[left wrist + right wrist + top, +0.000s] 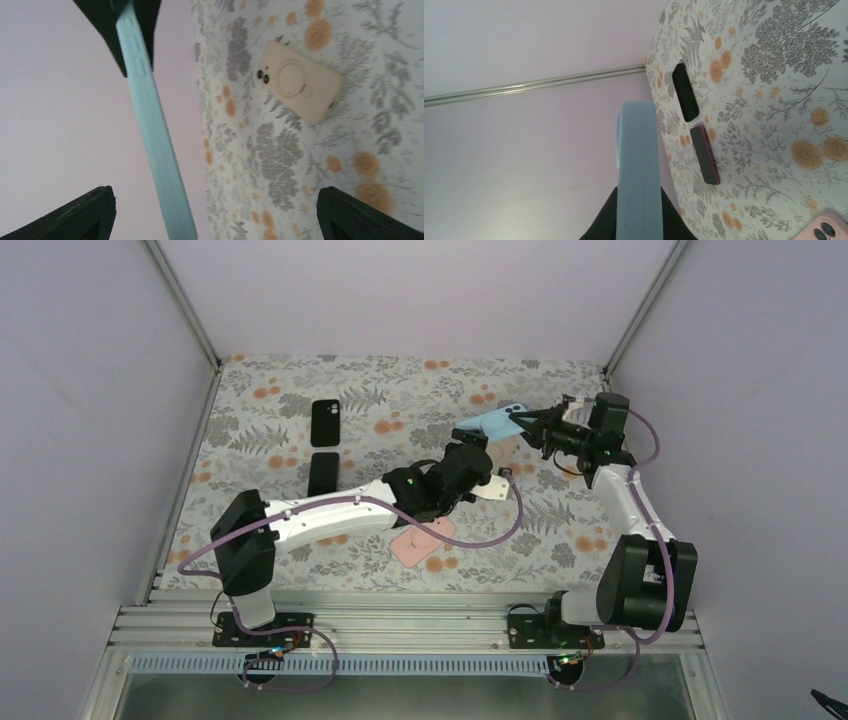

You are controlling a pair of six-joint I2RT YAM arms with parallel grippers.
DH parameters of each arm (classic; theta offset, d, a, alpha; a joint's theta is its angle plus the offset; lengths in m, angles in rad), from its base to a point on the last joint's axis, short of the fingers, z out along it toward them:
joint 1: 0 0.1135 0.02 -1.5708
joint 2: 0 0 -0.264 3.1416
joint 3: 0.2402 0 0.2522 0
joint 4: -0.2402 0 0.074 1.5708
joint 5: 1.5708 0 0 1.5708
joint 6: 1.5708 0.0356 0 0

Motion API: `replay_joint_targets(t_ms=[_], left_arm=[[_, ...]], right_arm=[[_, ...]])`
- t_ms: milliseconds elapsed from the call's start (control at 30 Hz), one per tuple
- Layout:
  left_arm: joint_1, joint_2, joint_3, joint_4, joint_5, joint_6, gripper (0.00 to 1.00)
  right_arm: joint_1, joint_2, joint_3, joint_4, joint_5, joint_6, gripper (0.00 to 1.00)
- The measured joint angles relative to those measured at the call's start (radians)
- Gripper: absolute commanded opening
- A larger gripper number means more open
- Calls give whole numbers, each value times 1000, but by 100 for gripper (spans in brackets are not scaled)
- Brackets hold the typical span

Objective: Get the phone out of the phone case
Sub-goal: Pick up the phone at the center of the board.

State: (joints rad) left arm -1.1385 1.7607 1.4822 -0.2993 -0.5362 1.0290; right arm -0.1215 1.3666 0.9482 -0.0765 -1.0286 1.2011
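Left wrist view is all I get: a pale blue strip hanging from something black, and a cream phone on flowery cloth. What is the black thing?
Observer: It's the right arm's pincer, gripping the blue phone case by one end, lifted above the cloth.
Operator: Is the cream phone the only other thing lying there?
Observer: No. Over at the left side lie a black phone and, just nearer the arms, a dark phone with a purplish edge.
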Motion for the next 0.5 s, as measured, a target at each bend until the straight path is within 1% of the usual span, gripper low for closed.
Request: replay_joint_targets(t_ms=[67, 267, 333, 433, 500], left_arm=[[-3, 0, -21, 62, -36, 46, 99], [-5, 2, -35, 215, -115, 150, 85], [-5, 2, -41, 256, -134, 177, 81], [-5, 20, -42, 308, -154, 214, 77], [-5, 40, -42, 326, -163, 227, 72]], right_arm=[[0, 0, -6, 19, -14, 15, 4], [0, -1, -31, 44, -37, 45, 4], [0, -1, -37, 53, -40, 54, 4], [2, -5, -48, 66, -42, 68, 4], [2, -9, -56, 70, -45, 74, 4]])
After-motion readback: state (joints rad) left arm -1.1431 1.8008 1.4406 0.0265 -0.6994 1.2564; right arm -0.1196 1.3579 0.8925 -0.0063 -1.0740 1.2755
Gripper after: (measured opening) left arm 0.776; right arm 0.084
